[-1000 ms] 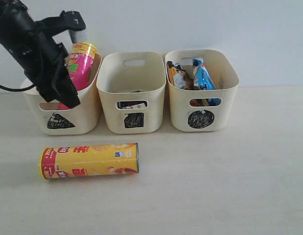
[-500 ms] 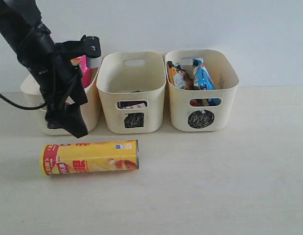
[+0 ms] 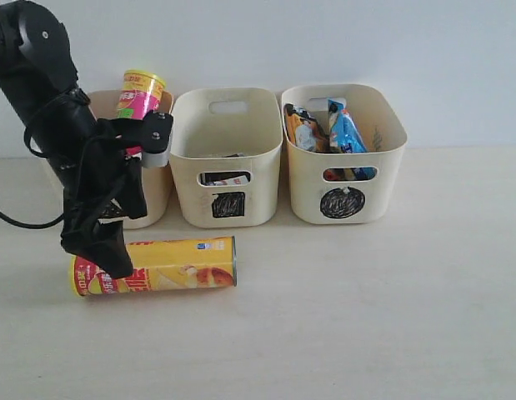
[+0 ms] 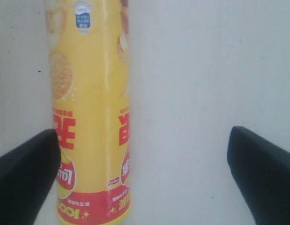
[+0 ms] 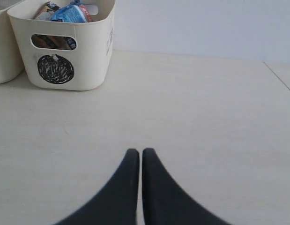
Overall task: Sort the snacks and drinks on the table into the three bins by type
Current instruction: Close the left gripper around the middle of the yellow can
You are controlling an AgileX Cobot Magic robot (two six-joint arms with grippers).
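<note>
Left gripper [image 3: 106, 260] hangs with its fingers spread wide, low over the red end of the yellow-red chip tube [image 3: 174, 265], and it holds nothing; the arm comes down from the upper left, bent at the elbow, with the wrist pointing down at the table [image 3: 366, 317]. In the left wrist view the tube [image 4: 88, 93] lies between the jaws but far off centre, with its edge just under one finger [image 4: 27, 173] and the other finger [image 4: 262, 168] well apart from it. The step in hand seems to be the reach for this tube, the only item lying loose on the table. The next move probably calls for a side shift until the fingers straddle the tube evenly, then a descent and a closing, because a round tube can roll away from a one-sided touch. Behind the arm, the triangle bin [image 3: 157, 196] has the pink tube [image 3: 139, 93] standing in it; the square bin [image 3: 258, 183] shows cartons low inside; the circle bin [image 3: 383, 183] holds the orange bag and the blue pack. Right gripper [image 5: 141, 159] has its fingers pressed together, well above bare table, away from the circle bin [image 5: 95, 61].
</note>
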